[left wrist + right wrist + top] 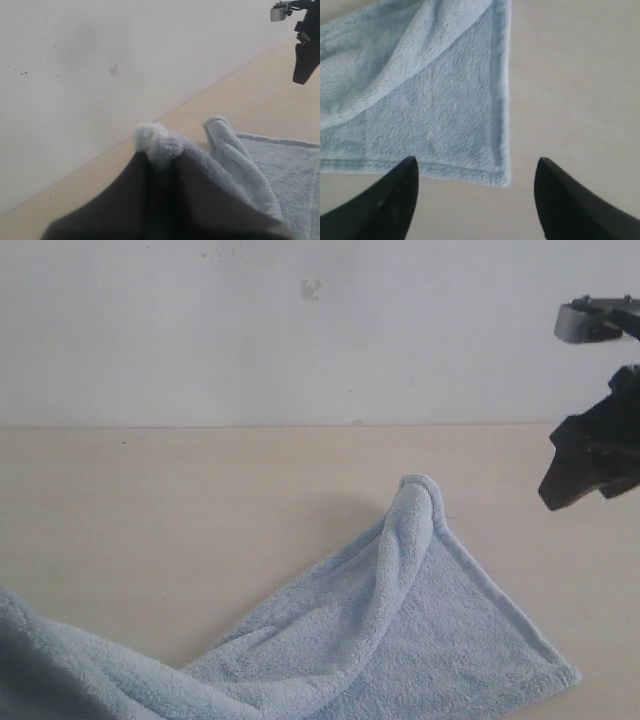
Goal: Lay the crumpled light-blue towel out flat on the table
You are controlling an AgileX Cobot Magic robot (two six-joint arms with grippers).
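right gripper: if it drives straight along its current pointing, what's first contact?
Likely the towel, at its hemmed corner, which sits between the fingers of the open right gripper in its wrist view. Bare table lies just beside; depth unclear.

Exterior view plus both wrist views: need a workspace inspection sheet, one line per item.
Surface: pale cream wood-look table, matte, no stains seen.
Job's things: pale light-blue fluffy towel, not flat. A raised fold runs up to a peak, the right part lies flat down to a hemmed corner, and the left part lifts toward the exterior view's lower-left edge.
Clutter: nothing seen.
Grippers: right gripper open, dark fingers apart, raised above the towel's hemmed corner. The left gripper is nearly closed on the bunched towel in the left wrist view, holding it up.
Cables: nothing seen.
Surroundings: plain white wall with a small mark.
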